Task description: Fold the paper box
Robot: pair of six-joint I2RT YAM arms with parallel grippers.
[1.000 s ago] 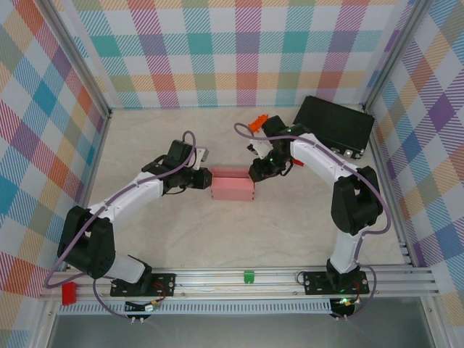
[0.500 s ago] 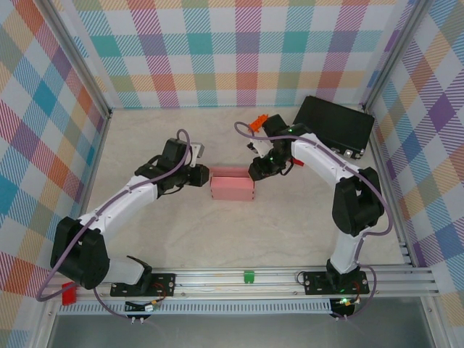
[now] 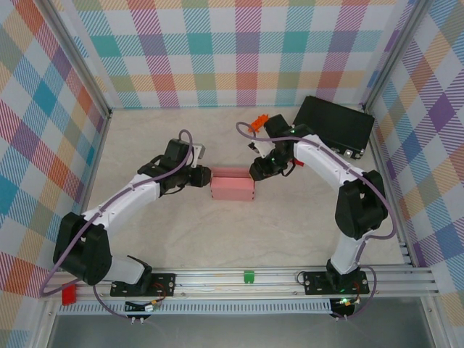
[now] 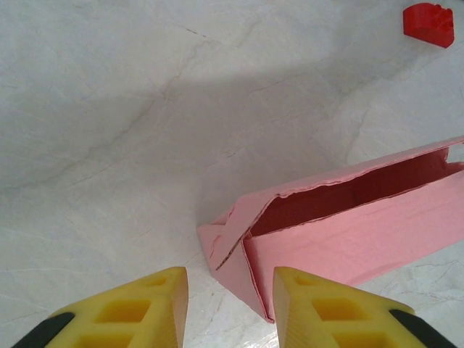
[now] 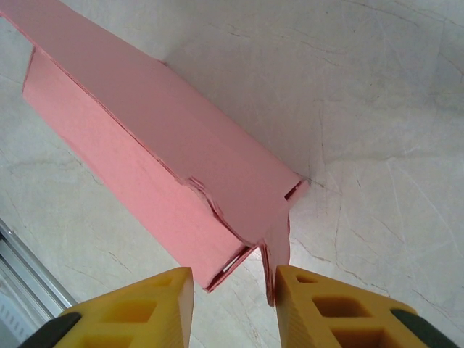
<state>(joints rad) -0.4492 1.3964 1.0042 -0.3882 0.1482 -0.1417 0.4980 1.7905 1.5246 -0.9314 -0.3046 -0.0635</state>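
Pale, marble-veined surface (image 3: 181, 232) carries everything here, and the reference for all that follows is the pink thin-cardboard paper box (image 3: 232, 185) standing near its middle. The large black hard case (image 3: 333, 125) lies well apart from the box, beyond its right end toward the far corner. The box itself has not shifted over the last second. It already holds a long rectangular form, but the left wrist view shows one long side gaping and a loose triangular flap sticking out at the left end. What has changed is at that left end: the left end effector (image 4: 229, 286) has spread its yellow fingers from a nearly closed pinch to a moderate gap. It now has hold of nothing, with the flap lying just ahead of the fingertips rather than clamped between them. At the box's right end the right end effector (image 5: 233, 279) has widened only a little. It too stands partly open, with a dangling tab hanging close to the gap between its fingers, and no squeeze on that tab can be seen. This reads as a release after pressing the left end, and since the flap still stands proud, that closure looks unfinished, as does the tab on the right. A small red block (image 4: 428, 23) lies beyond the box, well clear of it.
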